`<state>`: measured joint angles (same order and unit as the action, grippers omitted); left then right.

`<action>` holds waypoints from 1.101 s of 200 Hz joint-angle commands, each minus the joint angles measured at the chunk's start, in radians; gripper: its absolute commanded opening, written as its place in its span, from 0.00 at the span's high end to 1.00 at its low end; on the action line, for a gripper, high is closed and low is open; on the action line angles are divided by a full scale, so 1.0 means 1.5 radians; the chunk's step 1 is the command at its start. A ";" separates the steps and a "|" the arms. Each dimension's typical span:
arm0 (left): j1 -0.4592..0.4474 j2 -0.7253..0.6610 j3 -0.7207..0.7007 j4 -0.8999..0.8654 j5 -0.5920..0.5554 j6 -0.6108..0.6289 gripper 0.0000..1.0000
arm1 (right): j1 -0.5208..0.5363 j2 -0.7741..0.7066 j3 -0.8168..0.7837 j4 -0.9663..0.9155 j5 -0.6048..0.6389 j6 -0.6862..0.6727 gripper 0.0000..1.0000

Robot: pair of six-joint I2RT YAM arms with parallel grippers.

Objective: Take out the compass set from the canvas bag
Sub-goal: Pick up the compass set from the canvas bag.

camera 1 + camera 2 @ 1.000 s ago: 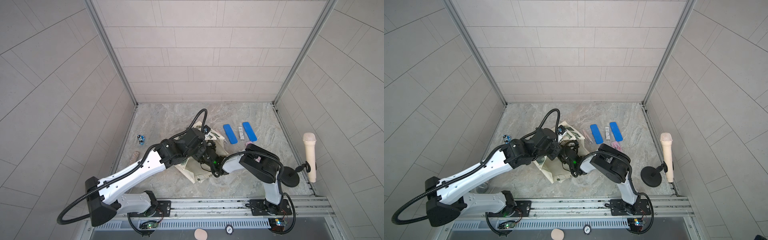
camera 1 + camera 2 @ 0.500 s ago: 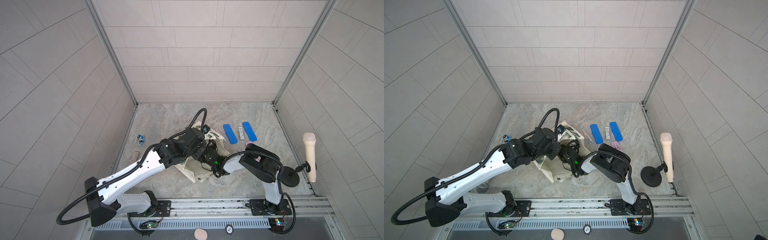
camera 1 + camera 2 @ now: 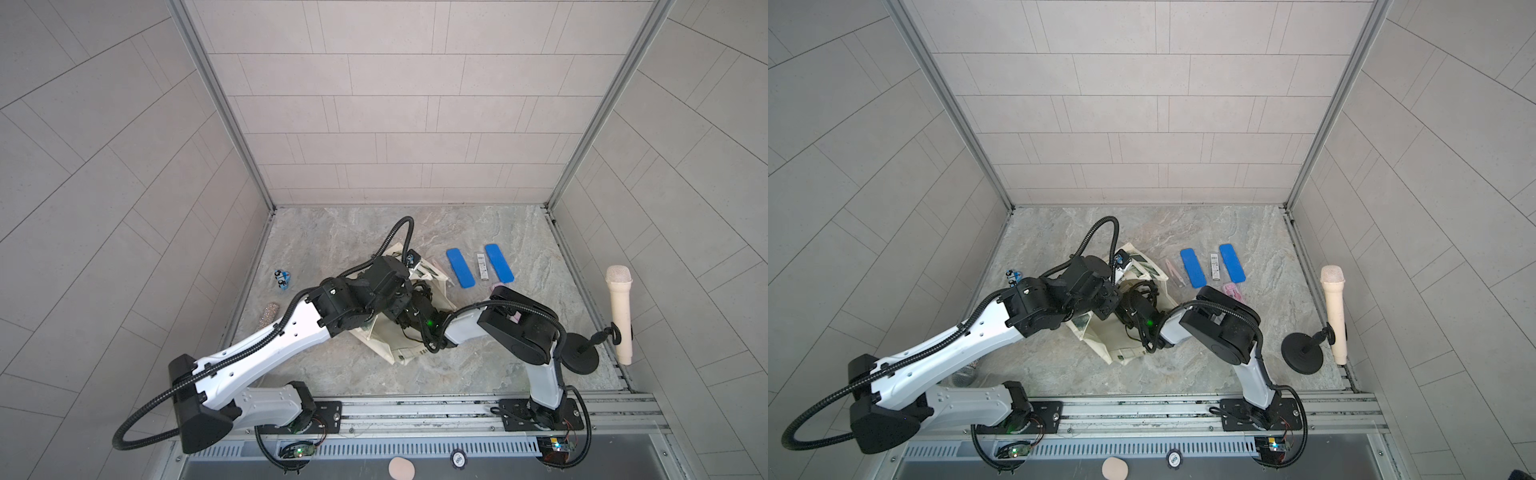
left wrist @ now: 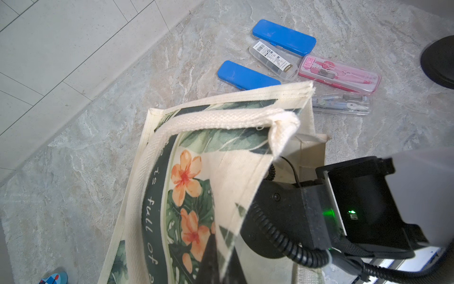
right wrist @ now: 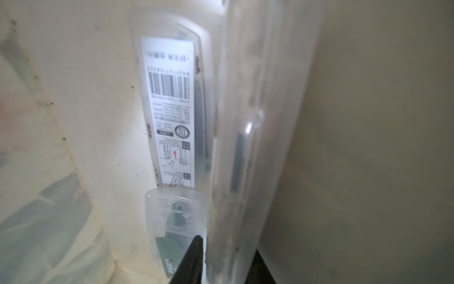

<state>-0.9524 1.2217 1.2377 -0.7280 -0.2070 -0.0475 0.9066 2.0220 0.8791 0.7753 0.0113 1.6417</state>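
The cream canvas bag (image 3: 399, 351) (image 3: 1100, 336) with green leaves and orange flowers lies on its side mid-floor. My left gripper (image 4: 222, 263) is shut on the bag's (image 4: 221, 177) upper rim cloth and holds the mouth up. My right arm reaches into that mouth, and both top views hide its fingertips. Inside, my right gripper (image 5: 228, 265) is shut on the compass set (image 5: 248, 147), a long clear plastic case with a dark rod in it, one black finger on each side. A second clear case with a barcode label (image 5: 172, 110) lies beside it against the cloth.
On the floor behind the bag lie two blue cases (image 3: 460, 268) (image 3: 498, 262) with a labelled clear case (image 3: 481, 266) between them. A pink case (image 4: 339, 73) and a clear case (image 4: 341, 105) lie near. A microphone (image 3: 619, 316) on a black stand stands right; a small toy (image 3: 282, 279) lies left.
My right gripper's jaws have closed in on the clear case inside the bag. Both arms and the bag have hardly shifted in the top views.
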 commanded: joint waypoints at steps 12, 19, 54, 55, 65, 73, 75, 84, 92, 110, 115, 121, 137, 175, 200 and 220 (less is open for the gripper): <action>-0.004 -0.016 0.031 -0.001 -0.019 0.006 1.00 | -0.004 0.028 0.000 -0.018 -0.011 0.018 0.85; -0.003 -0.018 0.030 -0.001 -0.020 0.006 1.00 | -0.004 0.027 -0.002 -0.018 -0.011 0.019 0.85; -0.004 -0.032 0.016 -0.001 -0.034 0.010 1.00 | -0.004 -0.005 -0.007 -0.037 -0.020 0.002 0.85; -0.003 -0.033 0.016 -0.001 -0.035 0.010 1.00 | -0.004 -0.006 -0.007 -0.038 -0.020 0.002 0.84; -0.003 -0.036 0.013 -0.002 -0.044 0.016 1.00 | -0.003 -0.026 -0.009 -0.056 -0.028 -0.007 0.84; -0.003 -0.038 0.012 -0.005 -0.050 0.021 1.00 | -0.002 -0.047 -0.014 -0.072 -0.036 -0.015 0.84; -0.002 -0.039 0.011 -0.005 -0.052 0.022 1.00 | -0.001 -0.052 -0.015 -0.076 -0.038 -0.018 0.84; -0.002 -0.041 0.011 -0.006 -0.059 0.028 1.00 | 0.001 -0.084 -0.025 -0.099 -0.047 -0.028 0.84; -0.002 -0.042 0.010 -0.008 -0.067 0.031 1.00 | 0.004 -0.113 -0.035 -0.129 -0.059 -0.041 0.84; 0.003 -0.041 0.009 -0.012 -0.073 0.036 1.00 | 0.013 -0.207 -0.058 -0.232 -0.085 -0.084 0.84; 0.003 -0.039 0.009 -0.014 -0.074 0.037 1.00 | 0.018 -0.237 -0.066 -0.263 -0.090 -0.100 0.84; 0.004 -0.038 0.010 -0.016 -0.073 0.038 1.00 | 0.024 -0.273 -0.071 -0.305 -0.095 -0.122 0.84; 0.004 -0.034 0.009 -0.015 -0.073 0.039 1.00 | 0.039 -0.374 -0.070 -0.452 -0.091 -0.189 0.86; 0.005 -0.024 0.002 -0.003 -0.074 0.041 1.00 | 0.045 -0.571 -0.057 -0.696 -0.095 -0.299 0.86; 0.009 -0.008 -0.002 0.003 -0.096 0.038 1.00 | 0.045 -0.673 -0.025 -0.822 -0.086 -0.366 0.86; 0.019 0.010 -0.006 -0.008 -0.116 0.033 1.00 | 0.044 -0.739 -0.017 -0.859 -0.089 -0.418 0.86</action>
<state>-0.9447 1.2102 1.2392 -0.7300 -0.3138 0.0120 0.9764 1.0096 0.8249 -0.3172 -0.1463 1.1587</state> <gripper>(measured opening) 0.059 0.199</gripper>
